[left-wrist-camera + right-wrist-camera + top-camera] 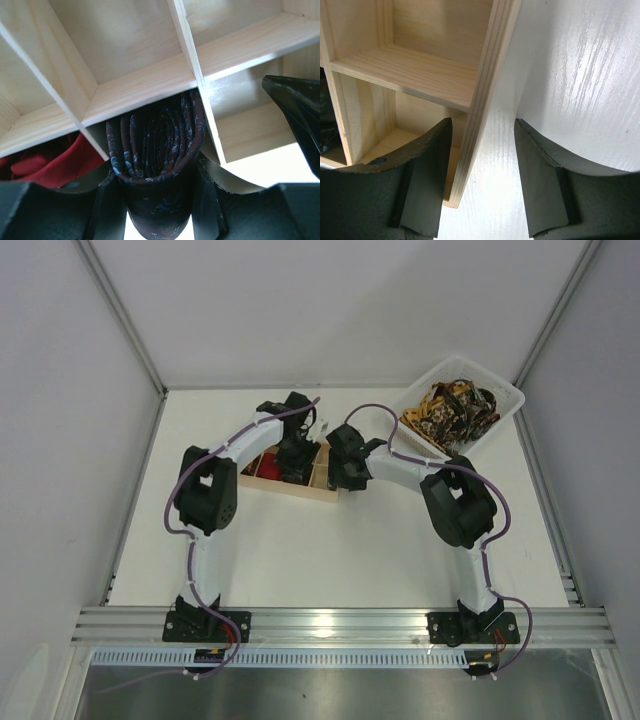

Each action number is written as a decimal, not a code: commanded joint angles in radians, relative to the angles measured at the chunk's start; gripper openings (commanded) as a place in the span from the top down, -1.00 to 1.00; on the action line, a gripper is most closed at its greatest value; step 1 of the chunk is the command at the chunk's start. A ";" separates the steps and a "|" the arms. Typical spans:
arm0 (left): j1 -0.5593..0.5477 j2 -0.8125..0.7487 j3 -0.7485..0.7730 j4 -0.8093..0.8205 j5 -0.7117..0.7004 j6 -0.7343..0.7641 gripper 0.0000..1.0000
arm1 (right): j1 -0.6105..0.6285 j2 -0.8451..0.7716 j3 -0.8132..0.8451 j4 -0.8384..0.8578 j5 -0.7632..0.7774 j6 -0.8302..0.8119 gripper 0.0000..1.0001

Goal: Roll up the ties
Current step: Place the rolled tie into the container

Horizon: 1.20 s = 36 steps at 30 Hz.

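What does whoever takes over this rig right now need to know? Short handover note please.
Left pincer: shut on a coiled dark tie, held at the mouth of a compartment in the wooden tray, not yet let go.
Right pincer: open, straddling the tray's outer wall, one finger inside a compartment, one over the table.
Done: a red tie lies in the next compartment; can't tell how neatly it is coiled.
Left: seat the held coil, then roll the gold-and-black ties bunched in the white basket.
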 commanded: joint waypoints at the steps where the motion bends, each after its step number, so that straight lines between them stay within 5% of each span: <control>1: -0.014 0.043 0.039 -0.038 -0.021 -0.005 0.73 | -0.004 0.017 0.015 0.012 -0.013 -0.005 -0.15; 11: -0.016 0.023 -0.004 0.039 -0.038 -0.017 0.26 | -0.002 0.019 0.002 0.021 -0.010 -0.008 -0.16; 20: -0.018 0.066 -0.013 0.066 0.005 -0.039 0.28 | -0.004 0.020 -0.001 0.020 -0.018 -0.006 -0.16; 27: -0.014 -0.015 -0.055 0.102 -0.018 -0.054 -0.23 | -0.008 0.011 -0.008 0.023 -0.015 -0.008 -0.16; 36: -0.013 -0.044 -0.044 0.114 -0.033 -0.069 -0.54 | -0.010 0.000 -0.024 0.029 -0.015 -0.009 -0.16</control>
